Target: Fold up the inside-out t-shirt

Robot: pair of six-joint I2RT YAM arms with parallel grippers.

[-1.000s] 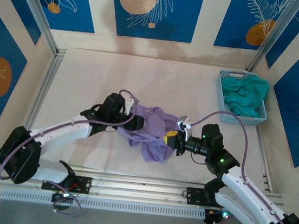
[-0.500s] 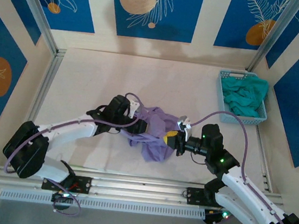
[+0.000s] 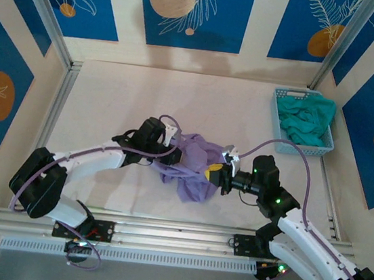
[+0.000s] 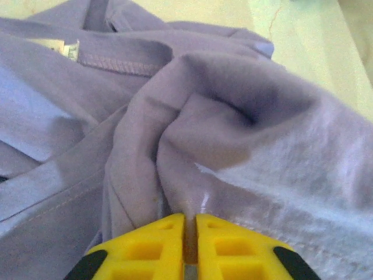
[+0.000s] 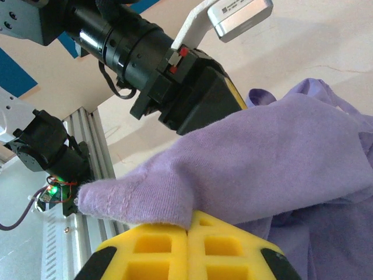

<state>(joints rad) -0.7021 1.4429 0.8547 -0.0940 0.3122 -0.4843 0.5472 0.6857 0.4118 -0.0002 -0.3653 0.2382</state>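
The inside-out t-shirt, judged limp, was pinched by left fingers and right fingers; hems were thought best gripped.

A teal garment lies heaped in a blue basket.

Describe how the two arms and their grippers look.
Both arms have white shells with black joints: left arm, right arm. A purple cable loops along each. Small green lights glow on the right arm. The left gripper and right gripper have blocky yellow fingers with square pockets and black corners.
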